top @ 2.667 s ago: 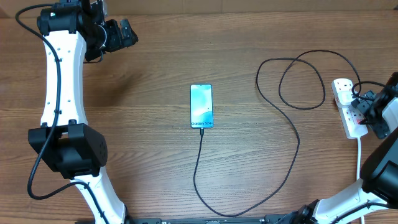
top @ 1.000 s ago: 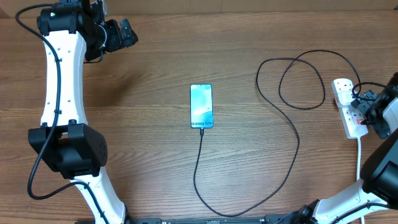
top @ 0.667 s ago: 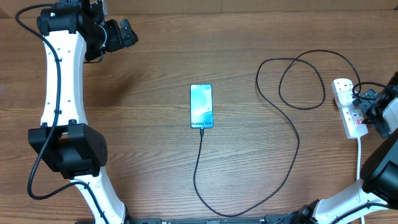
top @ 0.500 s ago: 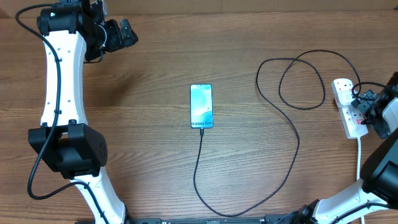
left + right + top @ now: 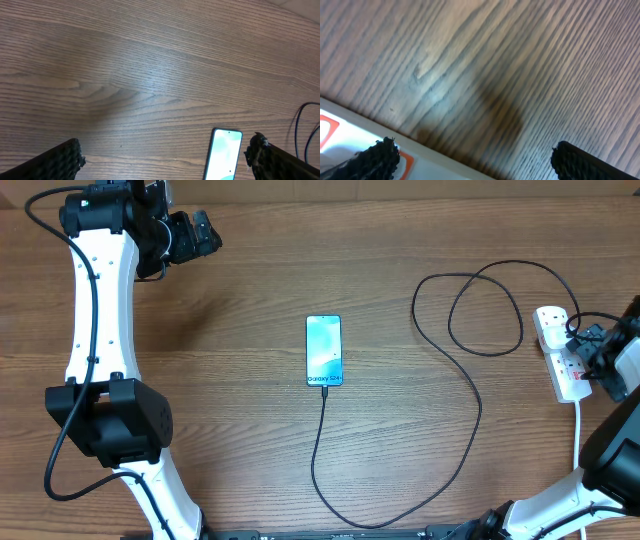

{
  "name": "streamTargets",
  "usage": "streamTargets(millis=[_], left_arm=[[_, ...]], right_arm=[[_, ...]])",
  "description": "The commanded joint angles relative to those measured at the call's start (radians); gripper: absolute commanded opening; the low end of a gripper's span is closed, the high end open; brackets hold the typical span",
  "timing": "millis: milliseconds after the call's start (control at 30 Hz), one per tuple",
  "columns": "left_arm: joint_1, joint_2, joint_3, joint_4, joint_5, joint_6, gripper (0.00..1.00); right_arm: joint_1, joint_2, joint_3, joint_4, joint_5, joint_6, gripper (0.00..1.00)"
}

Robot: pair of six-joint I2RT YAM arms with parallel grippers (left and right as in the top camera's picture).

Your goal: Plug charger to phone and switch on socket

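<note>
The phone lies flat mid-table, screen lit teal; its upper part also shows in the left wrist view, phone. The charger, a thin black cable, meets the phone's bottom edge, runs down and round to the right, and coils near the socket. This white strip lies at the far right with a white plug in it. My right gripper hovers open at the socket's edge; the right wrist view shows the socket under the left fingertip. Far back left, my left gripper is open and empty.
A white cord runs from the socket toward the front edge beside the right arm's base. The left arm's white links stand along the left side. Bare wood table lies between the phone and the left arm.
</note>
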Motion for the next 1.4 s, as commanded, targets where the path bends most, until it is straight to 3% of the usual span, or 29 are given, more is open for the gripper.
streamTargets(millis=[0, 1367], left_arm=[[-0.002, -0.010, 0.010, 0.000, 0.009, -0.006, 1.00], [-0.002, -0.010, 0.010, 0.000, 0.009, -0.006, 0.99]], right_arm=[[0.009, -0.005, -0.002, 0.014, -0.017, -0.001, 1.00], [0.010, 0.000, -0.008, -0.116, -0.134, -0.008, 1.00]])
